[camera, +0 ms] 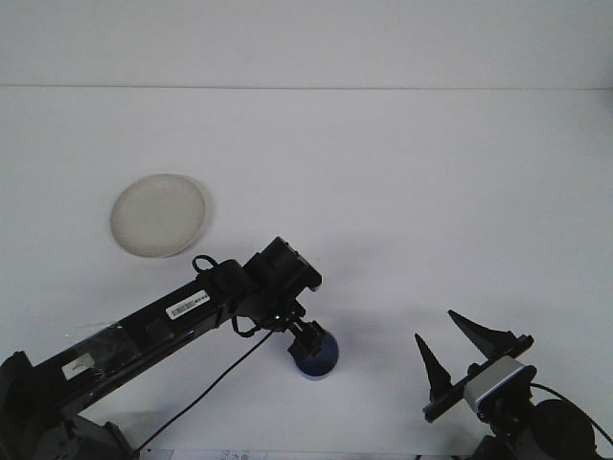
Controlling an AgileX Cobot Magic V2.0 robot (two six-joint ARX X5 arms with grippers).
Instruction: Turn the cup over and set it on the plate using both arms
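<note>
Grasp step: left claw (308, 342) sits on the blue cup (317, 356), directly beneath it on the table (402, 192); grip state not discernible. Right claw (452, 347) idles wide open, empty (cup well off its left). Next: secure cup, invert, carry to plate (158, 215) far up-left.

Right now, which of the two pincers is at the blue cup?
The left pincer, reaching over the small blue cup. The right pincer stands apart, open, near the table's front edge.

blue cup (319, 356), cream plate (159, 215), white table (402, 192)
</note>
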